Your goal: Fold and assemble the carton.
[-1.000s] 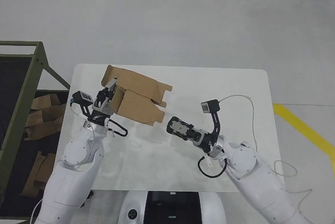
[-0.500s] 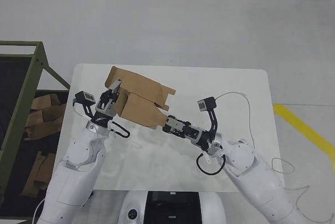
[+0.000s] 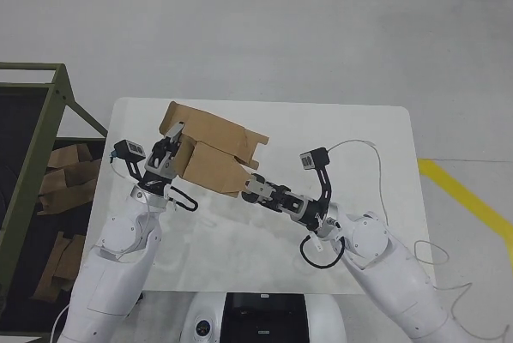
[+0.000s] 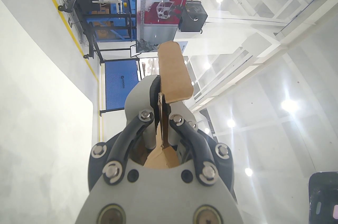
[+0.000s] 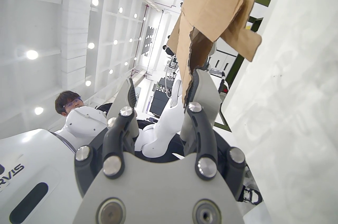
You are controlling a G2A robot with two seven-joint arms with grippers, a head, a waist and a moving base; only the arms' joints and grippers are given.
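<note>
Our left gripper (image 4: 161, 97) is clamped tight on a flap of the brown carton (image 3: 212, 147). The carton sits partly unfolded over the white table (image 3: 368, 129) toward its 10 o'clock corner, and the grip is at the carton's 9 o'clock end. Our right gripper (image 3: 250, 186) meets the carton's 5 o'clock corner with jaws part open, the raw edge against one finger (image 5: 202, 93) and the other finger standing apart. Off the table's 9 o'clock side we see a green frame (image 3: 63, 94) with cardboard pieces (image 3: 63, 176) beside it, while a thin white cable (image 3: 364, 147) trails toward 2 o'clock.
</note>
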